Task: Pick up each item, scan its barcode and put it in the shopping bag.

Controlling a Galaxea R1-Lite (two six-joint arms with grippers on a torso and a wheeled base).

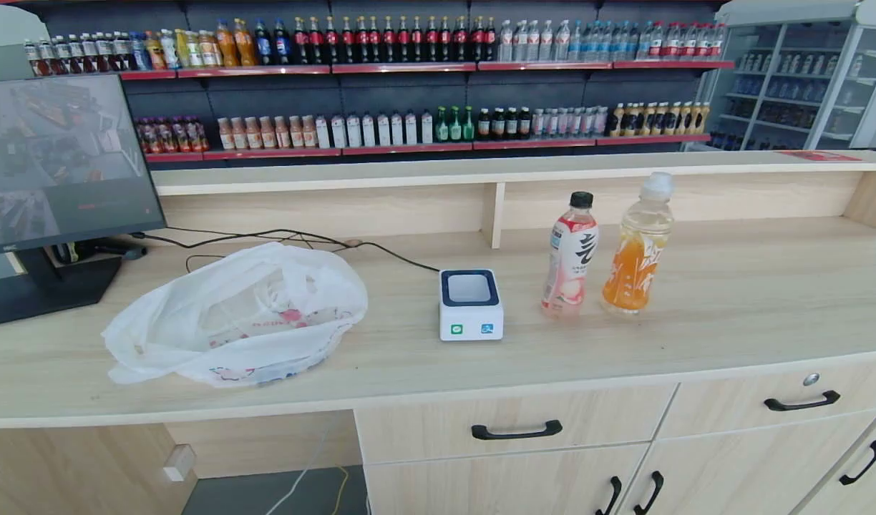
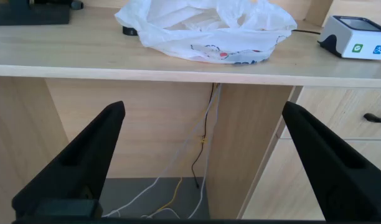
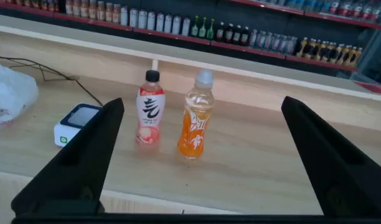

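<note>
Two bottles stand upright side by side on the wooden counter: a pink drink bottle (image 1: pixel 571 256) (image 3: pixel 150 110) with a black cap and an orange drink bottle (image 1: pixel 638 247) (image 3: pixel 196 116) with a white cap. A white barcode scanner (image 1: pixel 470 303) (image 3: pixel 77 124) (image 2: pixel 355 37) sits to their left. The white plastic shopping bag (image 1: pixel 241 314) (image 2: pixel 206 28) lies open further left. My left gripper (image 2: pixel 203 162) is open, below the counter edge in front of the bag. My right gripper (image 3: pixel 200 158) is open, held back from the two bottles with nothing between its fingers.
A monitor on a black stand (image 1: pixel 59 172) stands at the counter's left end, with black cables (image 1: pixel 280 236) running behind the bag. A raised shelf ledge (image 1: pixel 495 172) backs the counter. Drawers with black handles (image 1: pixel 517 431) are below. Cables hang under the counter (image 2: pixel 203 149).
</note>
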